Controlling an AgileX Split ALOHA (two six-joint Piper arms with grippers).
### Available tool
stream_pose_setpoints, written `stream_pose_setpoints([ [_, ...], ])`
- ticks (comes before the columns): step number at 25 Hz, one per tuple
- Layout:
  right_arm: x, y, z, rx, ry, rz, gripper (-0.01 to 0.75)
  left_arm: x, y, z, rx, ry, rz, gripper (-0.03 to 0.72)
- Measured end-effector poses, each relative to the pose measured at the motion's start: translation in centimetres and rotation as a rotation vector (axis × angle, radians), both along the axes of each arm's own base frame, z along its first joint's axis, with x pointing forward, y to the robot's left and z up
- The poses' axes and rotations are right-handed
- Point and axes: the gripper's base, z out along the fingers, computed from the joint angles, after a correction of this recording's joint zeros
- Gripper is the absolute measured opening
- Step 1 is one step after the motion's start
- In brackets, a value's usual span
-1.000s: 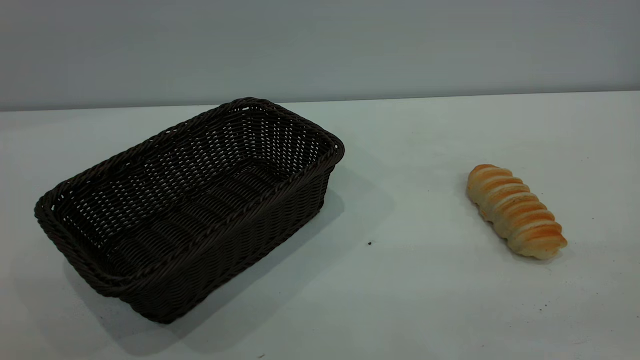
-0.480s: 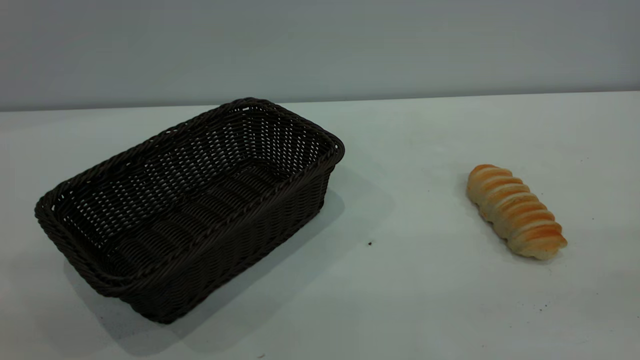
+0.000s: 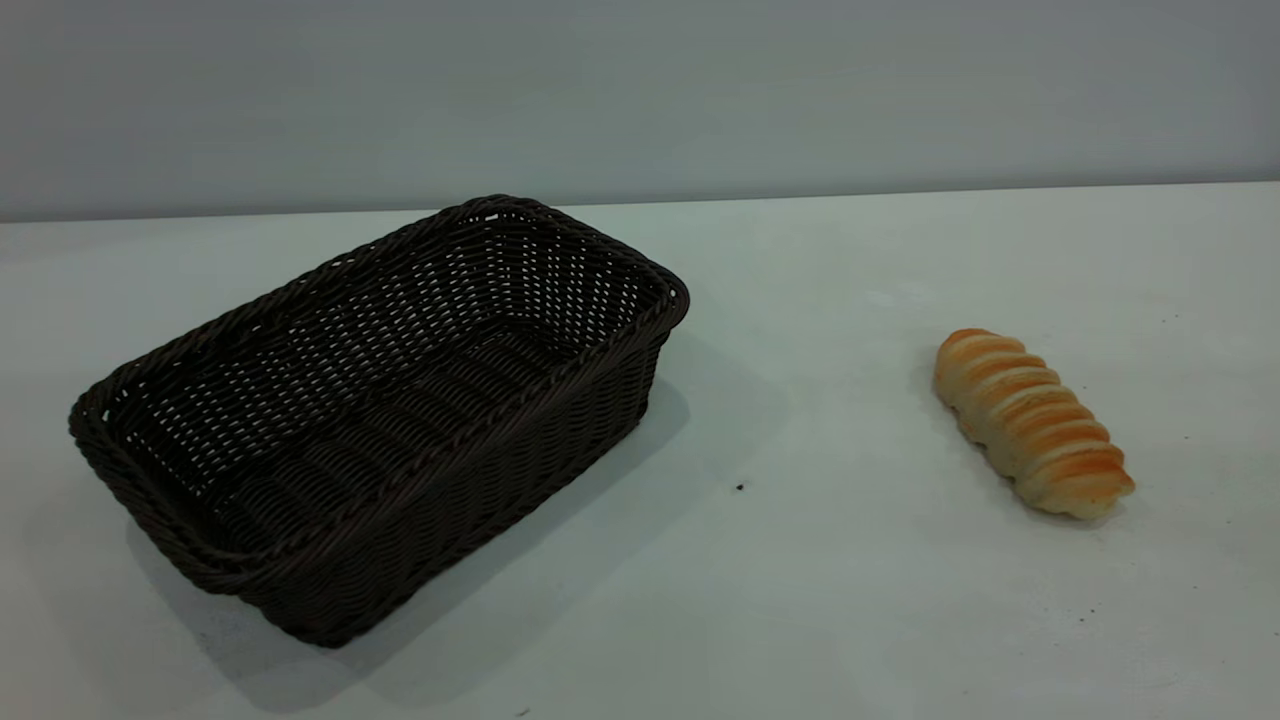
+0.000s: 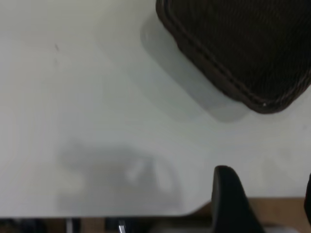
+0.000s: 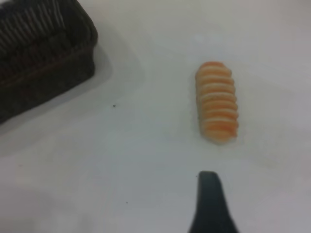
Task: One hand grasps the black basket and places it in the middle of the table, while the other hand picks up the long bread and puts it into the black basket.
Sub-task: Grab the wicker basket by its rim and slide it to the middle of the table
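Basket: the black basket [image 3: 380, 410] sits empty on the bench [image 3: 800, 600], in the left half of the exterior frame, turned at an angle, one short end toward the upper centre.
Bread: the long bread [image 3: 1032, 422] lies flat on the bench at the right of the exterior frame, well apart from the basket.
Left gripper: the left gripper [image 4: 262, 204] shows only in the left wrist view, at the lower right, as one dark finger and a sliver of another at the frame's edge. The fingers look spread, with bare bench between them. A corner of the basket fills the upper right, apart from the fingers.
Right gripper: the right gripper [image 5: 211, 206] shows as a single dark finger at the bottom centre of the right wrist view, short of the bread. Its fingers are spread.
Arms in exterior view: neither is visible.
Done so far: nothing, by my reading. The basket is off to one side and nothing is gripped.
Left to do: grasp the basket and set it mid-bench, then pick up the bread and put it inside.
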Motion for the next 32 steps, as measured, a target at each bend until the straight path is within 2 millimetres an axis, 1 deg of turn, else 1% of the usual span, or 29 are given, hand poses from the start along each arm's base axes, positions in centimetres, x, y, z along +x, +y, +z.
stream_pose_setpoints([
  [3, 1.9, -0.1, -0.7, -0.015, 0.045, 0.000, 0.585, 2.5, -0.3, -0.9, -0.025, 0.099, 0.012, 0.435],
  [6, 3.2, -0.2, -1.4, -0.018, 0.092, -0.009, 0.593, 4.4, -0.3, -2.2, -0.041, 0.163, 0.057, 0.435],
  [8, 3.5, -0.2, -1.6, -0.012, 0.103, -0.012, 0.580, 5.5, -0.3, -2.9, -0.066, 0.180, 0.118, 0.435],
  [12, 3.8, -0.3, -1.3, 0.003, 0.066, -0.029, 0.532, 8.1, -0.3, -4.7, -0.134, 0.189, 0.276, 0.435],
  [17, 3.8, -0.2, -1.2, 0.007, 0.056, -0.027, 0.496, 11.0, -0.9, -8.8, -0.213, 0.307, 0.416, 0.435],
  [20, 3.8, -0.2, -1.2, -0.002, 0.054, -0.018, 0.494, 12.0, -1.7, -10.9, -0.240, 0.351, 0.435, 0.435],
  [23, 3.8, -0.2, -1.3, -0.009, 0.054, -0.011, 0.494, 12.7, -2.2, -12.2, -0.272, 0.362, 0.469, 0.435],
  [28, 3.8, -0.2, -1.3, -0.009, 0.055, -0.009, 0.494, 13.2, -2.3, -13.6, -0.276, 0.389, 0.495, 0.435],
  [32, 3.8, -0.2, -1.3, -0.009, 0.056, -0.009, 0.494, 13.7, -2.2, -14.0, -0.282, 0.365, 0.510, 0.435],
])
